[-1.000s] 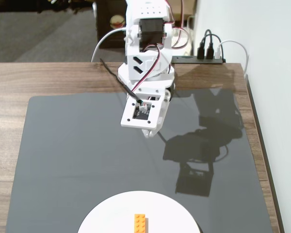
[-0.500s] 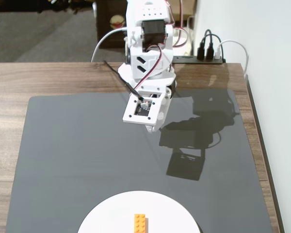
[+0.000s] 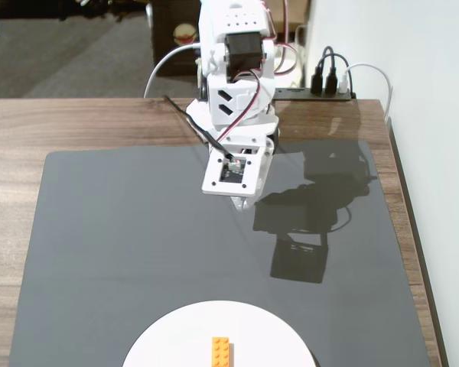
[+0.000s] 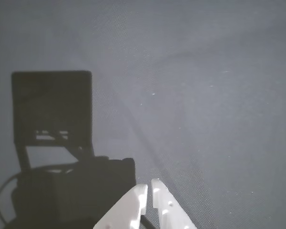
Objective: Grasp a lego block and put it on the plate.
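The white two-finger gripper [image 4: 149, 187] shows in the wrist view with its plastic fingertips drawn almost together, only a thin slit between them and nothing held. Around it lies bare dark grey mat [image 4: 205, 95], with the arm's shadow at 9 o'clock. In the fixed view the white jointed arm [image 3: 233, 84] stands folded at 12 o'clock near the mat's far edge, its gripper [image 3: 241, 202] pointing down over the mat. Open mat spreads toward 6 o'clock. There the large white round plate [image 3: 168, 340] is cut by the picture's bottom edge, and the small bright orange studded lego block [image 3: 221, 352] lies on it, well apart from the gripper. Brown wooden table [image 3: 15, 130] borders the mat.
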Controlling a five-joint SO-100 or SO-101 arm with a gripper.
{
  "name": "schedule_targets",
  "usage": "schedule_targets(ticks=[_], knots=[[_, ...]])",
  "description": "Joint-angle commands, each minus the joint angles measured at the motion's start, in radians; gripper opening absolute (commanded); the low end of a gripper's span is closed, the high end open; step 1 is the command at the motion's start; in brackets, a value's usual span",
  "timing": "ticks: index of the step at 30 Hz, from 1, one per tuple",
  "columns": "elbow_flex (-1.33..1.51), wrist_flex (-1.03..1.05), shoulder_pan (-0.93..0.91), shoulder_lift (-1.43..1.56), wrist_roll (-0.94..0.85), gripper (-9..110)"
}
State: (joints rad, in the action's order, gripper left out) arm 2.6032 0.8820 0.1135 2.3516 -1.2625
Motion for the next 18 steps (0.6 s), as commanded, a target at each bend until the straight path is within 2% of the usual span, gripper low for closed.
schedule_targets(ticks=[1,18], knots=[[0.011,-0.018,0.006,0.028,-0.021,1],[0.124,-0.091,0.054,0.081,-0.190,1]])
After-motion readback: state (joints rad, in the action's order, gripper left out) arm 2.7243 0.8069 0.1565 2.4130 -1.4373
